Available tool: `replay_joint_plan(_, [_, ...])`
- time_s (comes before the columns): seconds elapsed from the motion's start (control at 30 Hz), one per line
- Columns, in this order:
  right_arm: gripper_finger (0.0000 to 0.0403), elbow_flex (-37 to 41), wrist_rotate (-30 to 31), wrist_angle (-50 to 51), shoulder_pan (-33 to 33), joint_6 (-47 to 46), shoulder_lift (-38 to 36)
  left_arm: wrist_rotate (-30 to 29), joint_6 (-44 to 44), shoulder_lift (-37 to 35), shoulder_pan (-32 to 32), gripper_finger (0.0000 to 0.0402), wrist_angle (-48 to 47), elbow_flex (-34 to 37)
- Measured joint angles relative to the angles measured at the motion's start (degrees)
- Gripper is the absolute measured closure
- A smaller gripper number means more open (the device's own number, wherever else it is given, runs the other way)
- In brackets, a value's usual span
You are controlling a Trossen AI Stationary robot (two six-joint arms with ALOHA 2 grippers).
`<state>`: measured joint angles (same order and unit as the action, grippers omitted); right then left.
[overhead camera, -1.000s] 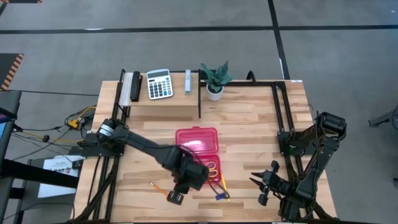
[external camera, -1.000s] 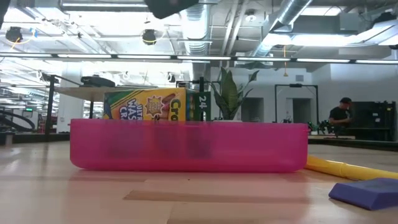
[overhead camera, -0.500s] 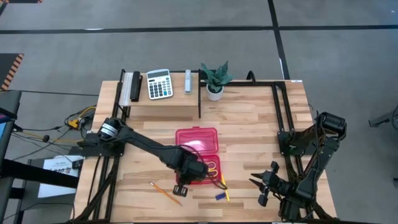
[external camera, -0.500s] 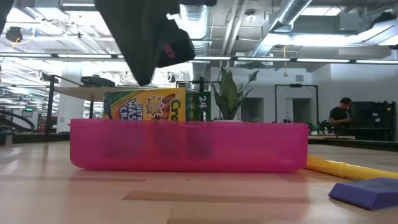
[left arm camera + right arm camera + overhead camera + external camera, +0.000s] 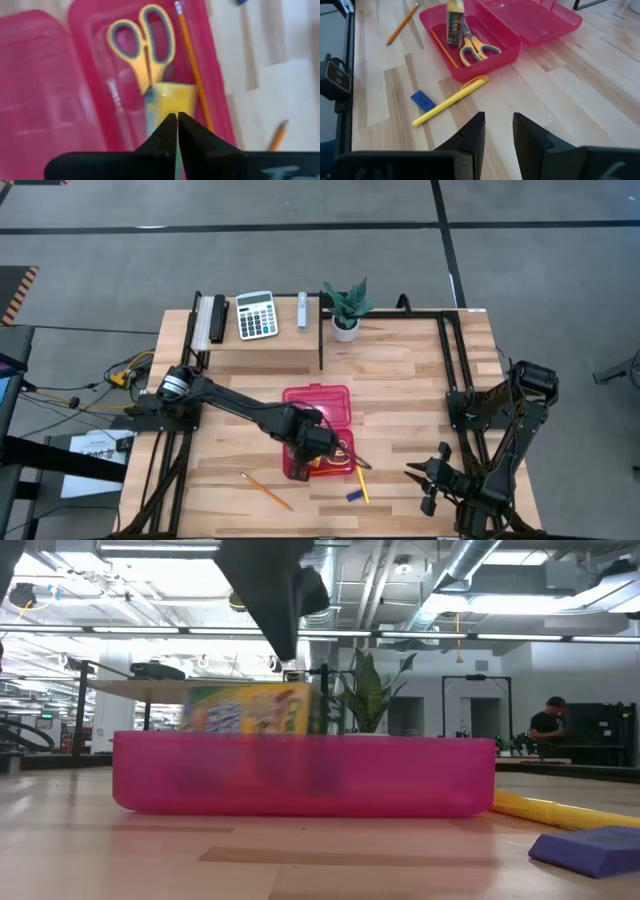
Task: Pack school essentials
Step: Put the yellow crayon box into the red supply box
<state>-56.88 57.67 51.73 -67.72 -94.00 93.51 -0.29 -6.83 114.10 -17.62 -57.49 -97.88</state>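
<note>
The pink case (image 5: 318,402) lies open, its tray (image 5: 485,57) toward the near edge. In the tray are the yellow-handled scissors (image 5: 142,45), an orange pencil (image 5: 192,65) and the yellow-green crayon box (image 5: 455,22), which stands on end. My left gripper (image 5: 176,120) is shut, pointing down over the crayon box (image 5: 172,100). The yellow pen-like stick (image 5: 452,100) and the blue eraser (image 5: 422,100) lie on the table beside the tray. A second orange pencil (image 5: 267,491) lies left of them. My right gripper (image 5: 497,125) waits open near the table's right near corner. My left gripper's shut fingertips (image 5: 170,125) stand right over the crayon box's upper end (image 5: 172,97), coming from above. I cannot tell whether they touch it. The box stands on end in the tray, blurred in the low view.
A raised shelf at the far edge carries a white calculator (image 5: 256,314); a small potted plant (image 5: 345,308) stands on the table just right of it. Black frame posts stand at both sides. Bare wood lies left of the case and between the case and my right gripper (image 5: 428,480).
My left gripper has moved from the table's near edge, beside the loose pencil, toward the far edge and over the tray, and now shows above the crayon box in the low view. The crayon box has shifted slightly sideways in the tray.
</note>
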Motion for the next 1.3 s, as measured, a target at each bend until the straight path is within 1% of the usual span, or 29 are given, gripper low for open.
replay_joint_plan(0.07, [0.0295,0.0,0.0,0.0,-0.2,0.0,0.0,-1.2,0.4,0.0,-0.3,0.0401,-1.9,-0.9])
replay_joint_plan(0.13, [0.0295,0.0,0.0,0.0,-0.2,0.0,0.0,-0.3,0.2,0.0,0.3,0.0401,-2.1,-0.9])
replay_joint_plan(0.17, [0.0295,0.0,0.0,0.0,-0.2,0.0,0.0,2.1,0.0,0.0,0.6,0.0401,-2.2,-0.9])
replay_joint_plan(0.27, [0.0295,0.0,0.0,-0.4,-0.1,0.0,0.0,12.9,-2.4,0.0,0.6,0.0401,-1.4,-0.9])
replay_joint_plan(0.3, [0.0295,0.0,0.0,-0.5,-0.1,0.0,0.0,14.7,-3.7,0.0,-0.3,0.0402,-0.5,-0.9])
replay_joint_plan(0.37, [0.0295,0.0,-0.2,-0.5,-0.1,0.0,0.0,16.0,-5.4,0.0,-2.6,0.0401,0.9,-0.9])
replay_joint_plan(0.43, [0.0295,0.0,-0.3,-0.5,-0.1,0.0,0.0,15.6,-5.6,0.2,-5.0,0.0401,2.0,-0.9])
replay_joint_plan(0.57, [0.0295,0.0,-0.3,-0.3,-0.1,0.5,0.0,11.8,-7.0,2.7,-7.9,0.0401,3.0,-1.0])
replay_joint_plan(0.73, [0.0295,0.0,-0.3,-0.4,0.0,0.9,0.0,11.6,-8.4,6.9,-9.4,0.0401,2.7,-1.0])
replay_joint_plan(0.8, [0.0295,0.0,-0.3,-0.6,0.0,0.9,0.0,11.5,-8.4,8.4,-9.5,0.0401,1.7,-0.9])
replay_joint_plan(0.9, [0.0295,0.0,-0.4,-1.4,0.0,0.9,0.0,11.1,-8.5,8.7,-9.2,0.0401,0.4,-0.9])
replay_joint_plan(1.13, [0.0295,0.0,-0.5,-1.6,0.0,1.0,0.0,5.6,-6.8,8.9,-7.3,0.0401,-4.4,-0.9])
replay_joint_plan(1.3, [0.0295,0.0,-0.6,-1.5,0.0,1.1,0.0,4.7,-5.9,8.9,-5.7,0.0401,-5.8,-2.1])
